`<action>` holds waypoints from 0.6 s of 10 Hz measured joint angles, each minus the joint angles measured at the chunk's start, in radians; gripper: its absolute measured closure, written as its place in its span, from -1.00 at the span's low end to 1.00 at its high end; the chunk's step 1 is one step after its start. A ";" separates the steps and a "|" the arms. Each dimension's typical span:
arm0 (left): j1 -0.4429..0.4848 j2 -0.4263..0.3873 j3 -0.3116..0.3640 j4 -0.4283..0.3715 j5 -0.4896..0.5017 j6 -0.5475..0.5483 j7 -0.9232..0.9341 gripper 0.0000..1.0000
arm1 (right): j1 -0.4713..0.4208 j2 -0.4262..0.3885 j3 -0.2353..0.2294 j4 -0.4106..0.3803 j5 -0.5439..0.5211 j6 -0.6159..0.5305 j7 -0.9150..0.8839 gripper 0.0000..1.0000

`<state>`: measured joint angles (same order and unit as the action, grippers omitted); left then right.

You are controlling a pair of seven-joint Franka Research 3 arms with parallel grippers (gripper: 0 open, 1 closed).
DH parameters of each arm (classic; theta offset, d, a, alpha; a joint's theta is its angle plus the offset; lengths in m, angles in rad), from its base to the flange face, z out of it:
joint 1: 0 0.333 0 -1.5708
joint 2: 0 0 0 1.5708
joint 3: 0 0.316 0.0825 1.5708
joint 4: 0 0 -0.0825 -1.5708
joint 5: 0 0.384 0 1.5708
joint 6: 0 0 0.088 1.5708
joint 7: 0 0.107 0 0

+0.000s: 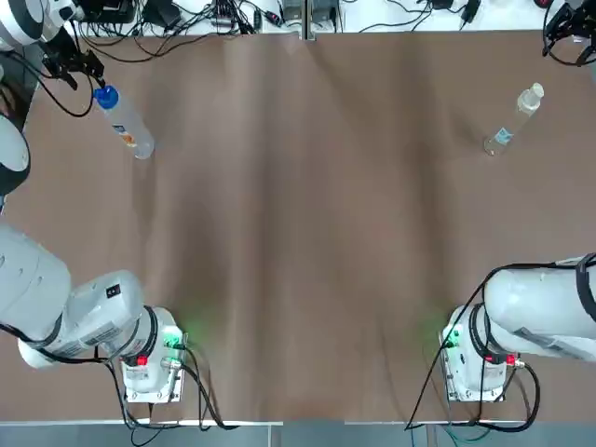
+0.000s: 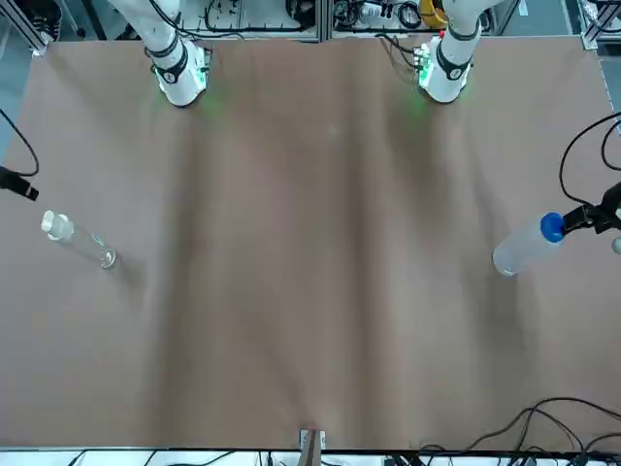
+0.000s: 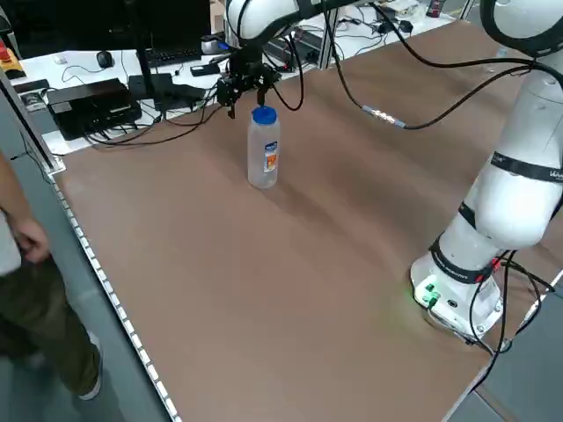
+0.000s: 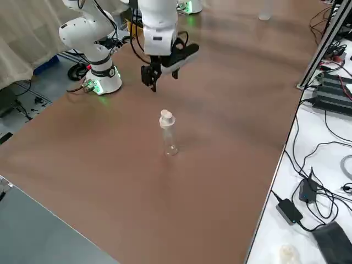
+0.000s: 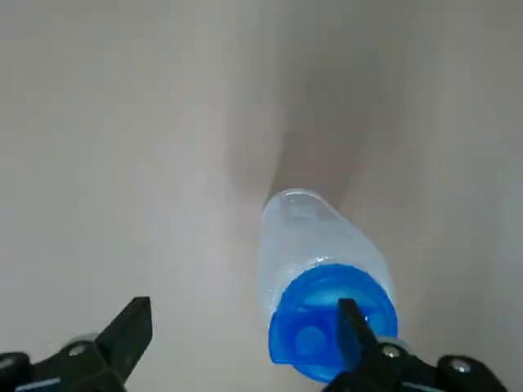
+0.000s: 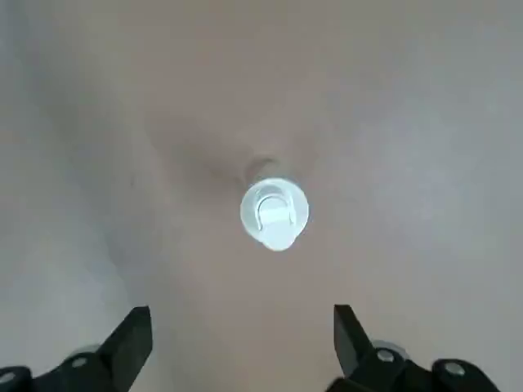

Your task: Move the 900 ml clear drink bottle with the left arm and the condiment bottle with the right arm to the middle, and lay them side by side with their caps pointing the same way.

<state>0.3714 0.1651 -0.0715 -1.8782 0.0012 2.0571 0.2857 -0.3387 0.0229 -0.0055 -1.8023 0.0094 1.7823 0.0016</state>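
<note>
Brown desk (image 1: pixel 298 233), bottles upright: I'd nudge the wide-open left pincer (image 5: pixel 241 318) sideways to center on the drink bottle (image 5: pixel 327 269); right pincer (image 6: pixel 241 318), also wide, hangs roughly over the condiment bottle (image 6: pixel 274 212).

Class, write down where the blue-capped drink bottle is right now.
In the top view the drink bottle stands upright near the far-left corner of the table, its blue cap close by the open left gripper.

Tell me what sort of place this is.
Probably a robotics lab or test cell: a left arm and right arm mounted on one brown table, cables and black electronics boxes along its edges, a person standing beside it.
</note>
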 joint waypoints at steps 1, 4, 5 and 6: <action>-0.002 0.000 -0.008 -0.001 -0.003 0.000 0.001 -1.00 | -0.007 0.002 0.000 -0.026 0.000 0.032 -0.007 -0.96; -0.006 0.000 -0.036 -0.006 -0.019 0.000 0.001 -1.00 | -0.009 0.037 0.002 -0.054 0.000 0.077 -0.021 -0.96; -0.006 -0.001 -0.038 -0.019 -0.019 0.005 0.001 -1.00 | -0.009 0.058 0.002 -0.055 0.000 0.094 -0.033 -0.96; -0.005 -0.005 -0.039 -0.045 -0.019 0.030 0.001 -1.00 | -0.009 0.078 0.002 -0.055 -0.001 0.110 -0.042 -0.96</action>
<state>0.3659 0.1603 -0.1110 -1.9228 -0.0182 2.0869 0.2872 -0.3477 0.1005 -0.0034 -1.8575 0.0088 1.8922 -0.0401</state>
